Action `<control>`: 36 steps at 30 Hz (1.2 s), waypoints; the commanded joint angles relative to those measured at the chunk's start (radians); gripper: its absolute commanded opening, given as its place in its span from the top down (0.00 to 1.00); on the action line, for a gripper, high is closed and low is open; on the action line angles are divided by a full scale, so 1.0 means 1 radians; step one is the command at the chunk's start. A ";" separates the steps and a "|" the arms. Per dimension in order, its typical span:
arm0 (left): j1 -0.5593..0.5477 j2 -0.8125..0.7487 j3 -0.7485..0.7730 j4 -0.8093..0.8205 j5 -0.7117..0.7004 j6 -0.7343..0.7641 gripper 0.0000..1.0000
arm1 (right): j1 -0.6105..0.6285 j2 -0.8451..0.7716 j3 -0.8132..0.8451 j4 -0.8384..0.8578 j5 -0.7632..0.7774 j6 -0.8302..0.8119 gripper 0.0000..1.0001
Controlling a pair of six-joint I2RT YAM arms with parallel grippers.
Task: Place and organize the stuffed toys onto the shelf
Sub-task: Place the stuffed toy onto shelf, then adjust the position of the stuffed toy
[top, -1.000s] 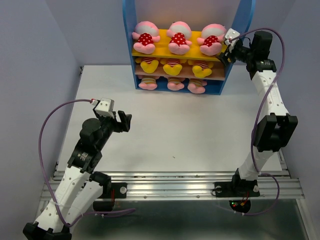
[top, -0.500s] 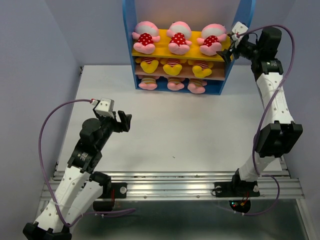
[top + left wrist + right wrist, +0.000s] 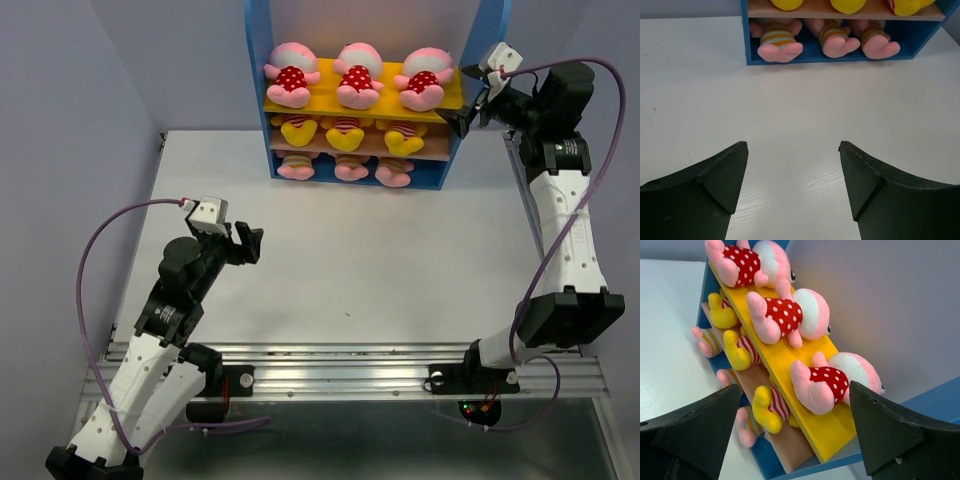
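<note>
White desk [image 3: 350,260] seen from above. At lower left, the left arm's fingers [image 3: 715,185] are spread wide and hold nothing, poised above the desk and well apart from the shelf [image 3: 258,60]. The blue-sided shelf stands at the far middle and holds nine stuffed toys [image 3: 420,85] in rows of three: red-dotted pigs [image 3: 357,77] on the yellow top board, yellow bears [image 3: 346,133] on the brown middle board, striped pigs [image 3: 351,168] on the blue base. At upper right, the right arm's fingers [image 3: 890,435] are open and empty, just beside the shelf's right panel.
</note>
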 commanded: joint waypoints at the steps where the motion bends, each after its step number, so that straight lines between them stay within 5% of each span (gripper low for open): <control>1: 0.001 -0.016 -0.009 0.040 -0.003 0.010 0.15 | -0.002 -0.032 0.012 0.052 0.024 0.139 0.09; 2: 0.001 -0.015 -0.008 0.040 -0.003 0.010 0.15 | -0.002 -0.022 0.028 0.055 0.041 0.172 0.15; 4: 0.001 -0.013 -0.006 0.039 -0.003 0.010 0.16 | -0.002 0.033 0.100 0.039 0.092 0.284 0.44; 10: 0.001 -0.013 -0.009 0.037 -0.010 0.008 0.15 | 0.105 0.181 0.283 -0.112 0.282 0.335 0.71; 19: 0.001 0.005 -0.005 0.036 -0.012 0.008 0.15 | 0.189 0.271 0.288 -0.093 0.575 0.283 0.77; 36: 0.003 0.001 -0.003 0.036 -0.010 0.010 0.15 | 0.189 0.311 0.214 -0.091 0.767 0.207 0.81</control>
